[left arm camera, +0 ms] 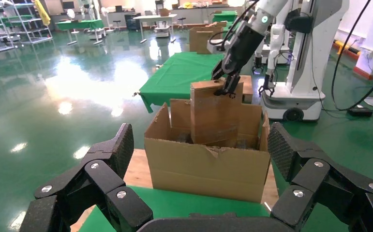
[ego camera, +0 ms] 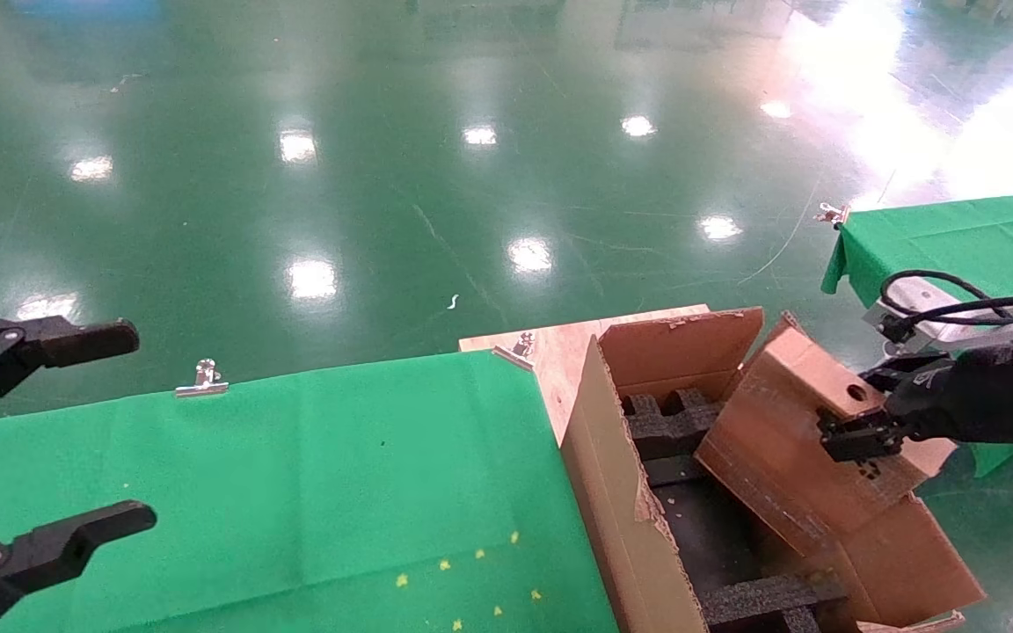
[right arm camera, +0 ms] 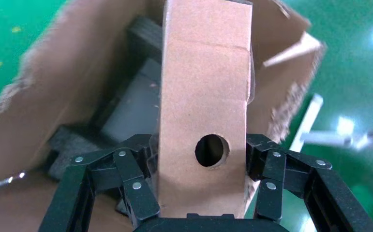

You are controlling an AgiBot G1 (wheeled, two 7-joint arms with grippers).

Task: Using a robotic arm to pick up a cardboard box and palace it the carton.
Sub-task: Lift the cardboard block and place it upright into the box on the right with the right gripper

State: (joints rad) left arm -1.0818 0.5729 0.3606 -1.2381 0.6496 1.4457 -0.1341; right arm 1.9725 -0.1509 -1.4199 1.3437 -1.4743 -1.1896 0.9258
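Over the carton's open top, right gripper is clamped on the cardboard box, which is tilted, low end inside. Level it, clear the torn flaps, seat it on the foam inserts. Left gripper idles spread wide over the green table.

A worktop draped in green cloth, binder clips at its edge. The carton stands against it, under the right gripper
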